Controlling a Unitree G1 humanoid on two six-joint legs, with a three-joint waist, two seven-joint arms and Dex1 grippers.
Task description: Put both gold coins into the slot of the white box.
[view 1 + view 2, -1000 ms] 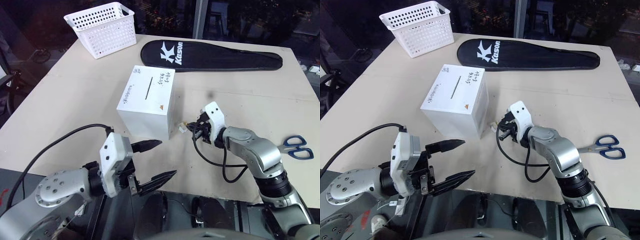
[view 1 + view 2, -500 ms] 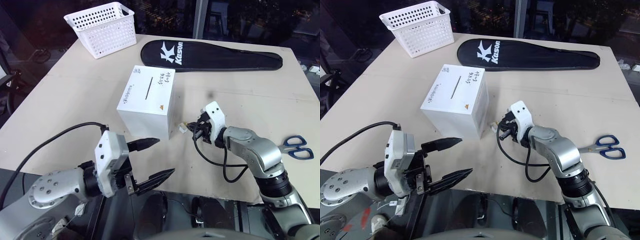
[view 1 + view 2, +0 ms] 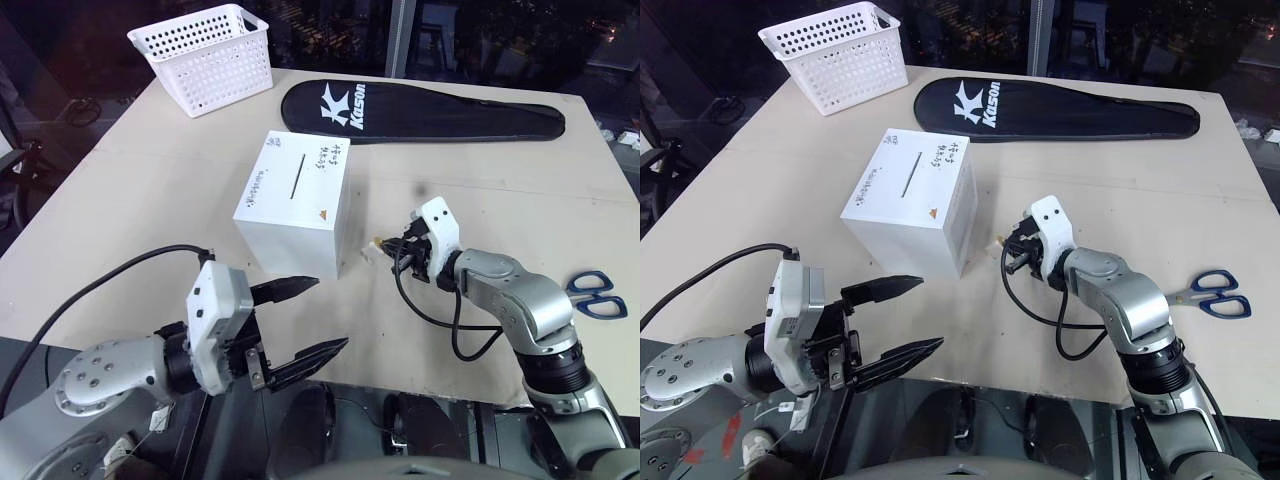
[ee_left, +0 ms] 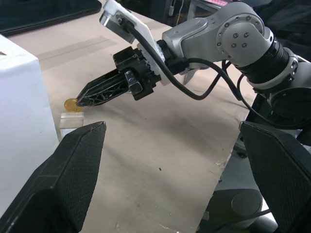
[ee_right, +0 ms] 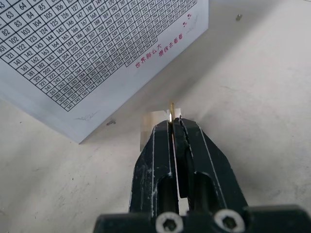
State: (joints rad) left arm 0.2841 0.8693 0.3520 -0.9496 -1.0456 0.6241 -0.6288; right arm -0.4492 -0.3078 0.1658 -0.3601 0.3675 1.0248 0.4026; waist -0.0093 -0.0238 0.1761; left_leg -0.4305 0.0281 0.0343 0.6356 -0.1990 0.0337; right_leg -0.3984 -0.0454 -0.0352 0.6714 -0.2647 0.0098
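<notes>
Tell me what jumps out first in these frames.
The white box mid-table, slot on top. Just right of it, the right gripper has its fingers shut on a gold coin, above a small clear case. The left gripper hangs wide open near the table's front edge.

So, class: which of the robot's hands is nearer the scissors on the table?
Right. The right hand is beside the white box, on the same side as the scissors; the left hand hangs at the near table edge, beyond the box.
</notes>
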